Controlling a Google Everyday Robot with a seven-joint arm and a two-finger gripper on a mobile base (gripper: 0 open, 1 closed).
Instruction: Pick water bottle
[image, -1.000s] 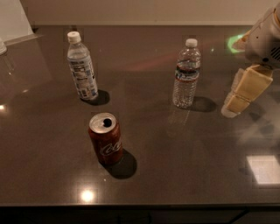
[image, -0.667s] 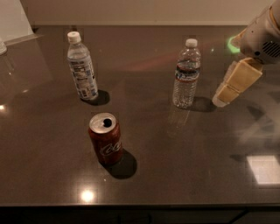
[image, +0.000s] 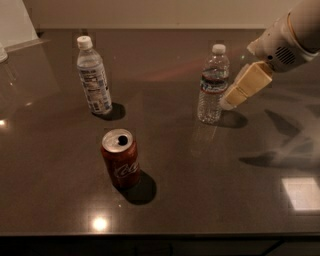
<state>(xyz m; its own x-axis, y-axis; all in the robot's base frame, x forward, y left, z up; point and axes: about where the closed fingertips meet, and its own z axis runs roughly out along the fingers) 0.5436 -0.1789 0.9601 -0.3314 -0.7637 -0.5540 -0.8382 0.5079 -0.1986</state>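
Observation:
The water bottle (image: 212, 85) stands upright right of centre on the dark table. It is clear ribbed plastic with a white cap and a narrow dark band with a red edge. My gripper (image: 227, 102) comes in from the upper right on a white arm. Its tan fingers (image: 246, 84) point down-left, with the tips right beside the bottle's right side at mid height. Nothing is held in it.
A smoother bottle with a tall white-and-blue label (image: 93, 76) stands at the back left. A red cola can (image: 120, 158) with an open top stands in front, left of centre. The table's front edge (image: 160, 235) runs along the bottom.
My gripper has moved left and away from the camera, from well right of the water bottle to right beside it. The bottles and can have not moved.

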